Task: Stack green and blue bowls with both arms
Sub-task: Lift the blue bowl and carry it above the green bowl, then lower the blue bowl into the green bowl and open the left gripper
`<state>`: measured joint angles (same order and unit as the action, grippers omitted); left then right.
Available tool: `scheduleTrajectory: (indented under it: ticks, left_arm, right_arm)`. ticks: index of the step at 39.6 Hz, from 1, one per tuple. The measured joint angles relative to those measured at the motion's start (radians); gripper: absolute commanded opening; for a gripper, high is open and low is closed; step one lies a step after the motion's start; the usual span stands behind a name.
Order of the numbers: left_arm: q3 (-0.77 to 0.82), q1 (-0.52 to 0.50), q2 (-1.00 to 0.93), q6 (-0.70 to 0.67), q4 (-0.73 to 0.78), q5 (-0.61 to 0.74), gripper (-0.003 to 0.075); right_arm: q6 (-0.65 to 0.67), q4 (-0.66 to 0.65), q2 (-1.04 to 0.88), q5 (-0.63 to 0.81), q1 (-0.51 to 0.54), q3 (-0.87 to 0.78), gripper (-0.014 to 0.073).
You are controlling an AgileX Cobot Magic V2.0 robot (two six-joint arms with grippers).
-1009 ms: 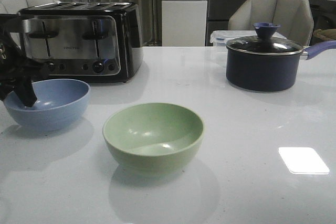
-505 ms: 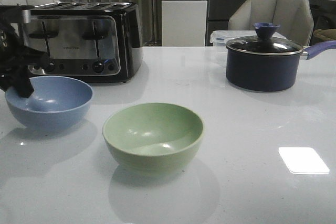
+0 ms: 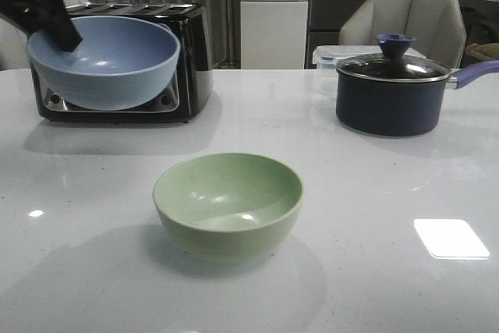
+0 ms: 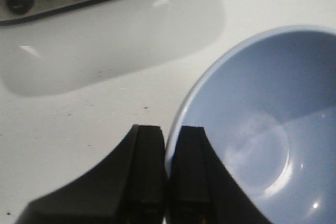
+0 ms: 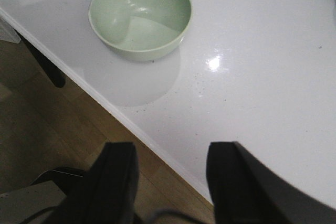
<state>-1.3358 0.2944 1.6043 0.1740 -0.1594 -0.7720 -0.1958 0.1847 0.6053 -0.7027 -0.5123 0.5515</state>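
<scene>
The left gripper [image 4: 167,177] pinches the rim of the blue bowl [image 3: 105,60] and holds it in the air above the tabletop [image 3: 374,193], toward the far left corner and in front of the toaster [image 3: 191,52]. Its jaws are clenched on the rim, one finger outside the wall and one inside, as the left wrist view shows. The bowl hangs slightly tilted, its opening turned toward the front edge.

The green bowl [image 3: 228,202] sits upright near the front edge of the tabletop, about midway along it, well apart from the raised bowl. The right gripper [image 5: 170,179] hovers past that front edge with its jaws released and nothing between them; the green bowl lies ahead of it.

Both bowls look rigid, thin-walled and matte, probably light enough for a one-sided rim pinch to carry. That grip seems the only practical hold, since the rounded walls offer nothing else to grasp. Held at a single point, the blue bowl could swing or slip, so it likely needs a level, steady carry. The two appear alike in size, so the blue should nest in the green only if lowered squarely over its centre.

A dark saucepan [image 3: 394,91] stands toward the far right corner, clear of the work.
</scene>
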Motion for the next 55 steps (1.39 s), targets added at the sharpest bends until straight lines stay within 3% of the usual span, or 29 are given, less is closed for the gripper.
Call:
scheduleTrajectory:
  ticks: [11, 20, 52, 55]
  left_arm:
    - [0.015, 0.119, -0.007, 0.124, -0.203, -0.036, 0.0094]
    - [0.024, 0.167, 0.037, 0.144, -0.229, -0.012, 0.0094]
    - [0.024, 0.169, 0.210, 0.146, -0.267, 0.003, 0.0104]
    - [0.024, 0.169, 0.234, 0.146, -0.269, 0.008, 0.0137]
  right_arm:
    - [0.000, 0.000, 0.000, -0.002, 0.000, 0.000, 0.0427]
    - [0.000, 0.000, 0.000, -0.004, 0.000, 0.000, 0.0427]
    - [0.000, 0.000, 0.000, -0.007, 0.000, 0.000, 0.0427]
    - [0.000, 0.000, 0.000, -0.007, 0.000, 0.000, 0.0427]
